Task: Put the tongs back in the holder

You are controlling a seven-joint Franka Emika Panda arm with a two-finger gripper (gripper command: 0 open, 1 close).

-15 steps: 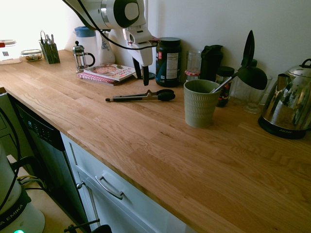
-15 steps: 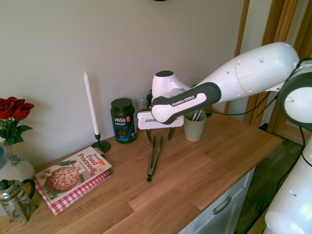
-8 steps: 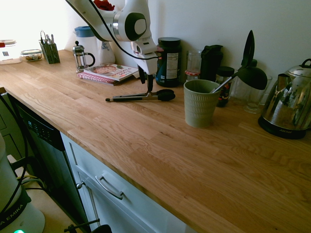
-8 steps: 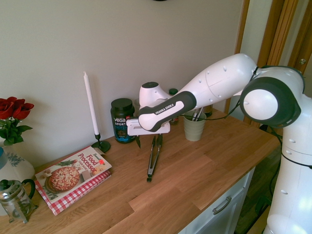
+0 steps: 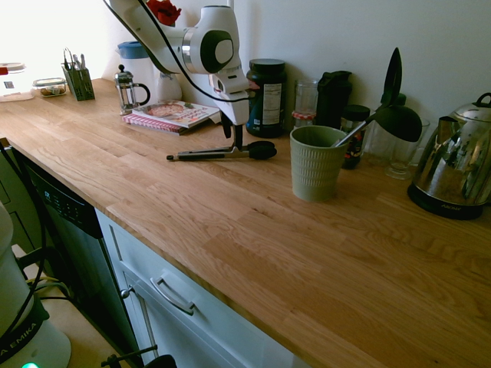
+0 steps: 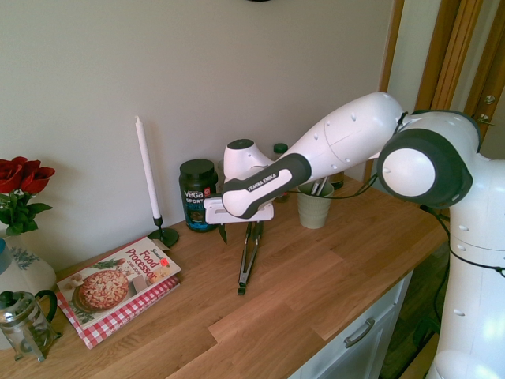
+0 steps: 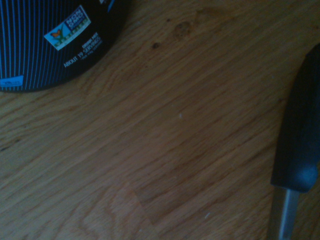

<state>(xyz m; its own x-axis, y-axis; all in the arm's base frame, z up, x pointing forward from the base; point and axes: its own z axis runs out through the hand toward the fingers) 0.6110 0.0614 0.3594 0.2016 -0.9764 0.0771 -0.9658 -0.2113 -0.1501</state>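
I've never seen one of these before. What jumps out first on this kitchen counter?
The big white robot arm reaching over the wooden counter, its open gripper pointing down just above the tongs lying flat. To one side stands the green ribbed holder with a black ladle leaning in it, beside a shiny kettle.

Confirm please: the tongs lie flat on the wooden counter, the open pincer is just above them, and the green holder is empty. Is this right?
One point is wrong: the holder is not empty; a black ladle leans in it, as the first exterior view shows. The tongs do lie flat on the counter, with the open pincer just above them.
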